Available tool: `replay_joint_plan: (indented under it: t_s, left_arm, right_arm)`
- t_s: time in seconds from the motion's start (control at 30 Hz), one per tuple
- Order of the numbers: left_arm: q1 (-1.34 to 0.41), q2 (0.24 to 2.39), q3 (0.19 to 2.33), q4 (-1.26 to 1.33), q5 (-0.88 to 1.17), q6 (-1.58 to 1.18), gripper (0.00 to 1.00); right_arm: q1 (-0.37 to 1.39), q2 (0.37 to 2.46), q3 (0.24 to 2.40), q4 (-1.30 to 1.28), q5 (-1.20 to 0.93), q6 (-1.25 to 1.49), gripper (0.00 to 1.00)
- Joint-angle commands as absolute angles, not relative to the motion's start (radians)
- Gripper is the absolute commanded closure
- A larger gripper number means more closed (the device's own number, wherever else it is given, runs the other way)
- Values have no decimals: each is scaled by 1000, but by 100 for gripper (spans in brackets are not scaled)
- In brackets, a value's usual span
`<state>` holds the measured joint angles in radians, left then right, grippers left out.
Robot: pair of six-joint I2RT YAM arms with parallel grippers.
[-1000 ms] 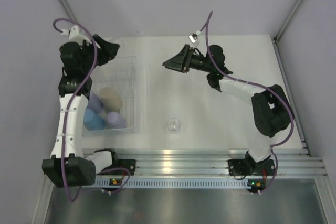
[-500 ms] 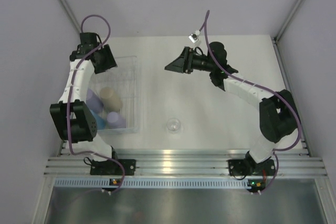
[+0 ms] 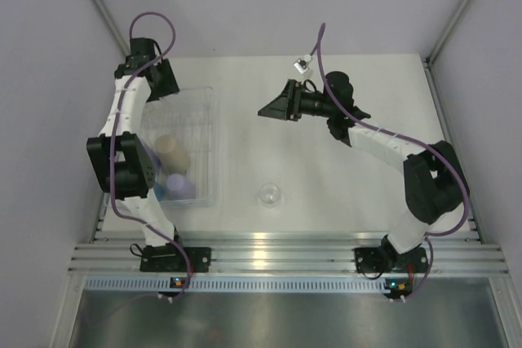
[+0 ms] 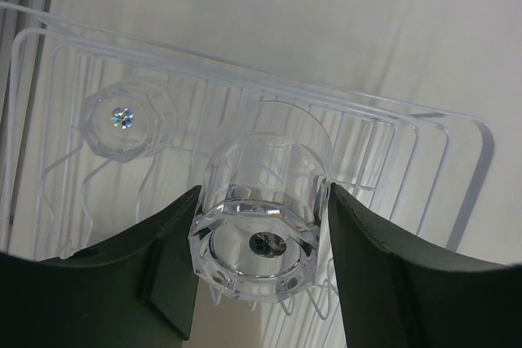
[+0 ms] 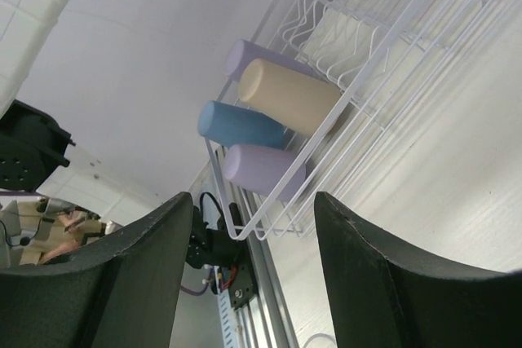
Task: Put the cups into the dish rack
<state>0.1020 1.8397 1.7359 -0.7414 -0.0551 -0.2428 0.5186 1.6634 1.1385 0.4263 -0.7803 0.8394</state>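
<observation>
A clear cup point(image 4: 263, 165) is gripped by the left gripper point(image 4: 263, 205) over the rack's point(image 3: 214, 124) far end. The right gripper point(image 5: 249, 205) is held open, empty. A second cup point(image 3: 269, 195) is seen right of the rack

Bright, even light; soft shadows.

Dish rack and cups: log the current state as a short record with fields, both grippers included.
left gripper: shut on held clear cup, above the dish rack
right gripper: open, empty, above the table
in rack: racked clear cup, beige tumbler, blue tumbler, lavender tumbler, second lavender tumbler
on table: loose clear cup, apart from the rack, off its near right corner
left to load: held clear cup, loose clear cup
</observation>
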Motion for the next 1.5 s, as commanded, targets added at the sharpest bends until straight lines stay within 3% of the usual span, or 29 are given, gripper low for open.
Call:
replay_joint_plan:
  t_s: [0.0, 1.07, 1.1, 1.2, 1.23, 1.27, 1.3, 1.47]
  left_arm:
    - [101, 1870, 1776, -730, -94, -225, 100]
    - [95, 2086, 1760, -727, -166, -189, 98]
    - [95, 2088, 1756, -727, -169, -190, 93]
    - [89, 2086, 1752, -727, -187, -196, 60]
    - [86, 2082, 1752, -727, -190, -198, 53]
    - [83, 2080, 1752, -727, -190, -198, 33]
    - [83, 2077, 1752, -727, -189, -198, 27]
    - [74, 2066, 1761, -727, -196, -196, 21]
  right_arm:
    - [515, 1623, 1143, 488, -796, 839, 39]
    - [515, 1620, 1121, 518, -799, 859, 40]
    - [515, 1618, 1120, 517, -799, 859, 40]
    - [515, 1621, 1120, 517, -801, 861, 40]
    - [515, 1620, 1120, 517, -801, 861, 40]
    - [515, 1621, 1120, 515, -801, 861, 40]
    - [515, 1621, 1120, 515, -801, 861, 40]
    - [515, 1621, 1120, 514, -801, 859, 40]
